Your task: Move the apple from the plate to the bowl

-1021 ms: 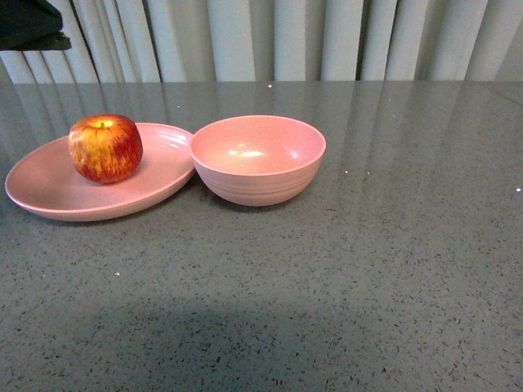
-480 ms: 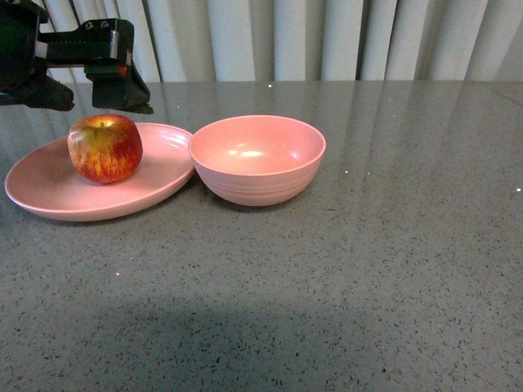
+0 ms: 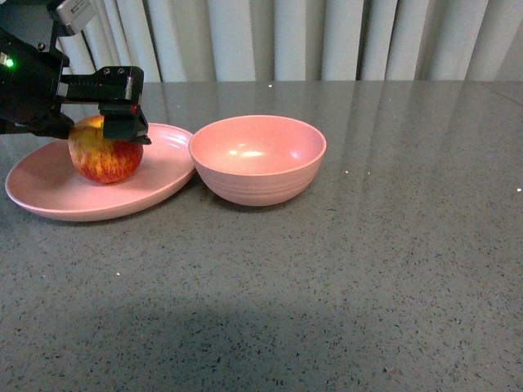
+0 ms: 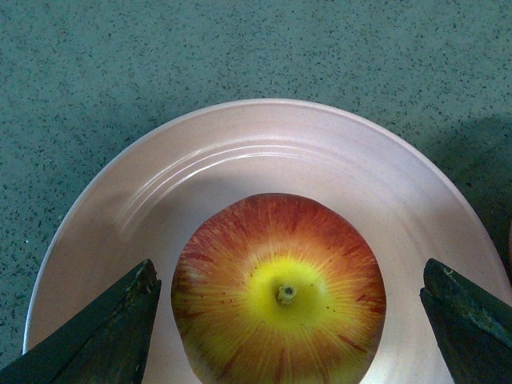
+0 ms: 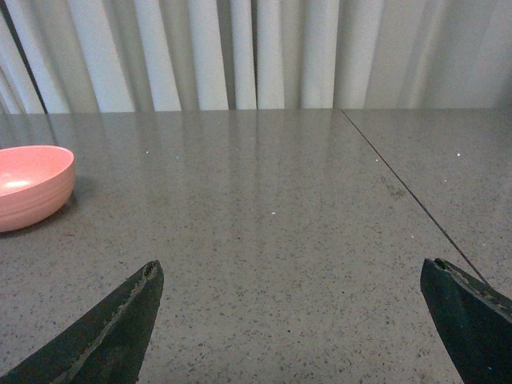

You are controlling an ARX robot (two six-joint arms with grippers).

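The red and yellow apple [image 3: 105, 157] sits stem up on the shallow pink plate [image 3: 167, 167] at the table's left. My left gripper [image 3: 87, 125] hangs open right over it, one dark finger on each side of the apple's top and neither touching. From the left wrist, the apple [image 4: 278, 292] lies centred between the fingers [image 4: 120, 328] on the plate [image 4: 240, 148]. The deep pink bowl [image 3: 257, 159] stands empty just right of the plate, their rims touching. My right gripper [image 5: 290, 268] is open over bare table, outside the front view, with the bowl [image 5: 28, 188] well off to one side.
Everything rests on a grey speckled table [image 3: 343, 278]. Pale curtains [image 3: 327, 37] hang behind its far edge. A thin seam [image 5: 416, 200] runs across the tabletop in the right wrist view.
The left arm has come in from the upper left and dropped onto the apple, its open fingers now flanking the apple's top. Apple, plate and bowl have not moved.
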